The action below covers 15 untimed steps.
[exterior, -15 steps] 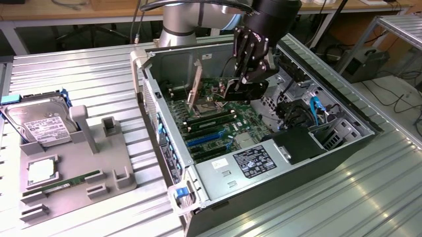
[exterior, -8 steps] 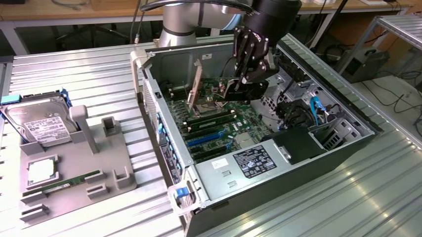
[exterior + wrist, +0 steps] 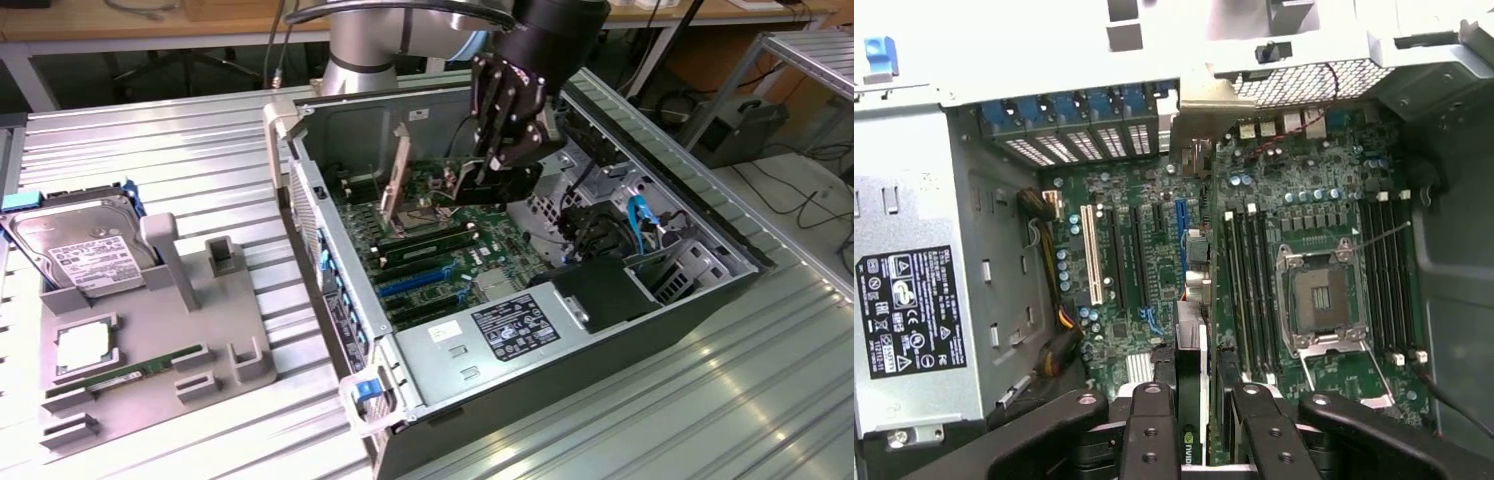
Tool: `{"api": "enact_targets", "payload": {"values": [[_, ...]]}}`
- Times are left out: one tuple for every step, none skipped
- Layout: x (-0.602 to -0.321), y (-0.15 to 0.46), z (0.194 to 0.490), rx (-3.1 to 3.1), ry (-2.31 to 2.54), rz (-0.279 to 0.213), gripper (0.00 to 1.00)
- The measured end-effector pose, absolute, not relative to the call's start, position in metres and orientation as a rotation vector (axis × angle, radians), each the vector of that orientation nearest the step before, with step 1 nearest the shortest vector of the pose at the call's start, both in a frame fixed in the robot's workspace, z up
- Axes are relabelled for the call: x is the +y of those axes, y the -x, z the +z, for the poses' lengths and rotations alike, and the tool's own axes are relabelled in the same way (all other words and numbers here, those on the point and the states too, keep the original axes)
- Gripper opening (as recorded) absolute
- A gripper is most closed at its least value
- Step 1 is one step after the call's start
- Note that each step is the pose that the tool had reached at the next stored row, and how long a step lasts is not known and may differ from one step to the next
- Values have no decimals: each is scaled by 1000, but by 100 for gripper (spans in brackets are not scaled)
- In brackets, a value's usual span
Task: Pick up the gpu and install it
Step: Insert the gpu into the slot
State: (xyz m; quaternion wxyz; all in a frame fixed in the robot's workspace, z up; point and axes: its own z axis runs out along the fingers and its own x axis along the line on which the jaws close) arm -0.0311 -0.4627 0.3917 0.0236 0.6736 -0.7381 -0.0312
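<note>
the gpu (image 3: 1194,290) stands on edge inside the open computer case (image 3: 694,285), above the motherboard (image 3: 1144,300). in the wrist view it is seen edge-on as a thin strip. that strip runs from the tan end bracket (image 3: 1204,100) by the rear slot openings back to the gripper (image 3: 1199,400). in that view the strip lies between the blue expansion slot (image 3: 1179,240) and the ram slots (image 3: 1249,290). i cannot tell whether its lower edge touches a slot.

the gripper is clamped on the near end of the gpu, one finger pressed against each face. in the exterior view the gripper (image 3: 497,165) reaches down into the case from above, with the black gpu (image 3: 474,188) under it.

beside the ram slots lies the cpu socket (image 3: 1322,300) with its frame folded open. the power supply (image 3: 514,325), with its black label, fills the case corner nearest the exterior camera.

well apart from the case, towards the exterior view's left, a grey parts holder (image 3: 234,330) sits on the ribbed metal table (image 3: 174,160). it carries a hard drive (image 3: 80,245), a processor chip (image 3: 83,348) and a green ram stick (image 3: 147,365).
</note>
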Motion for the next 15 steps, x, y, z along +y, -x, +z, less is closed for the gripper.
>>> {"api": "enact_targets", "payload": {"values": [[-463, 31, 392, -2265, -2106, -96, 26], [-463, 31, 391, -2237, -2134, -95, 26], [-463, 31, 391, -2195, -2175, -93, 26], [-463, 31, 391, -2162, -2207, -92, 26], [-463, 31, 391, -2130, -2237, -91, 26], [-463, 31, 391, -2106, -2258, -90, 26], [-463, 31, 391, -2086, -2276, -89, 26], [-463, 31, 391, -2066, -2295, -89, 26], [-463, 31, 390, -2044, -2313, -88, 26], [-463, 31, 390, -2018, -2335, -87, 26], [-463, 31, 390, -1995, -2354, -86, 26], [-463, 31, 390, -1972, -2373, -85, 26], [-463, 31, 390, -1950, -2390, -84, 26], [-463, 31, 390, -1924, -2411, -84, 26], [-463, 31, 390, -1902, -2427, -83, 26]]}}
